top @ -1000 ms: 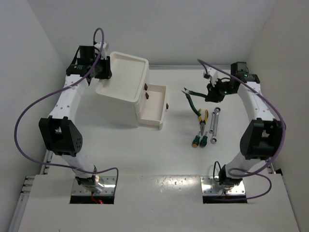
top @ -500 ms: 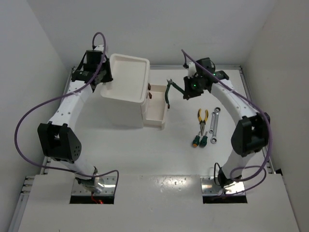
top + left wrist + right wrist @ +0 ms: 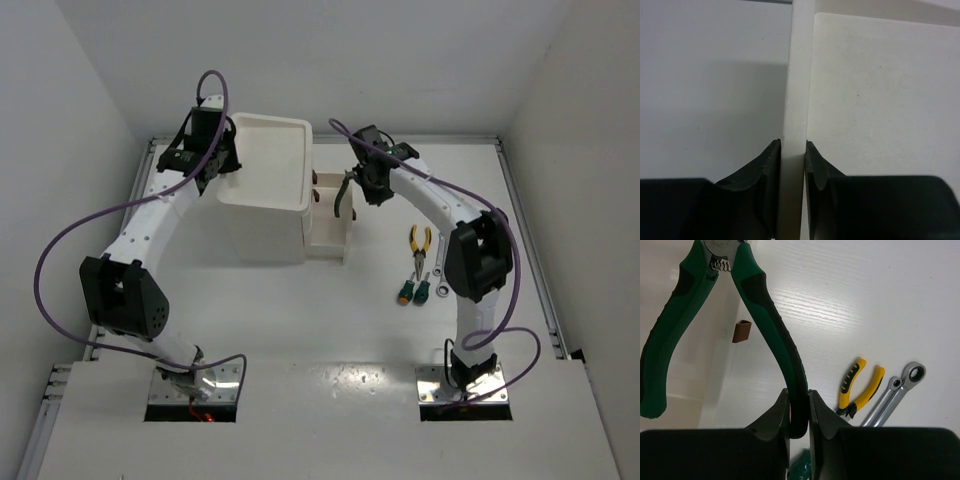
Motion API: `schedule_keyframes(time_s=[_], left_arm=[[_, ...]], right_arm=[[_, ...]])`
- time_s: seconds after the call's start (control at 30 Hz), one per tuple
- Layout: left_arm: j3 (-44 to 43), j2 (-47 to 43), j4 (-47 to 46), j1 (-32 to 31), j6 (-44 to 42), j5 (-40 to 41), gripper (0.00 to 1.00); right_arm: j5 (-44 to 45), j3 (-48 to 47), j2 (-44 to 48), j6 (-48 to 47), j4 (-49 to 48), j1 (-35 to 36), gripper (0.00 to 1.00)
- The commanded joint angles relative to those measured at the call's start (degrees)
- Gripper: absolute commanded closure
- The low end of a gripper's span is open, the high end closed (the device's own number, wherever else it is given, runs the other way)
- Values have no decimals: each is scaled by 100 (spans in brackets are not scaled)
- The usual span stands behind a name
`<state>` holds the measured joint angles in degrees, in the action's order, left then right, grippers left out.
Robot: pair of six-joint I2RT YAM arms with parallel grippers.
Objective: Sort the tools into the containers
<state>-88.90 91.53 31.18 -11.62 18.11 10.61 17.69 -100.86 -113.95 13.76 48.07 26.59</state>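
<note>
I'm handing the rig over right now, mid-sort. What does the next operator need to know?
Left gripper: shut on the rim of the white box, apparently steadying it.
Right gripper: shut on one handle of the green pliers, held above the open drawer, near its right side.
On the table: yellow pliers, two wrenches, two screwdrivers.
Done: drawer open. No tool visibly in the box, though the arm hides part of the drawer.
Left: release the green pliers into the drawer, then sort the other five tools.

Bright, even overhead light, soft shadows; wrist views blur up close.
</note>
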Motion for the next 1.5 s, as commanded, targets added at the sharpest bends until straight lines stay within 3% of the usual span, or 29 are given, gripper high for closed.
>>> schedule_keyframes(time_s=[0.0, 0.57, 1.1, 1.23, 1.33, 1.43, 1.47], left_arm=[[286, 76, 714, -139, 395, -138, 100], [286, 76, 661, -139, 395, -138, 100], [339, 129, 661, -139, 395, -305, 100], [339, 129, 661, -139, 395, -305, 100], [339, 129, 661, -139, 395, -305, 100], [339, 129, 661, -139, 343, -305, 100], [339, 129, 661, -139, 342, -305, 100]], right_arm=[[482, 5, 40, 259, -334, 197, 100], [261, -504, -795, 452, -773, 839, 100], [-1302, 84, -830, 821, -1660, 945, 100], [-1602, 198, -830, 821, -1784, 883, 86], [-1541, 198, -830, 752, -1784, 831, 58], [-1391, 373, -620, 690, -1906, 830, 38], [-1278, 426, -480, 690, -1959, 830, 36]])
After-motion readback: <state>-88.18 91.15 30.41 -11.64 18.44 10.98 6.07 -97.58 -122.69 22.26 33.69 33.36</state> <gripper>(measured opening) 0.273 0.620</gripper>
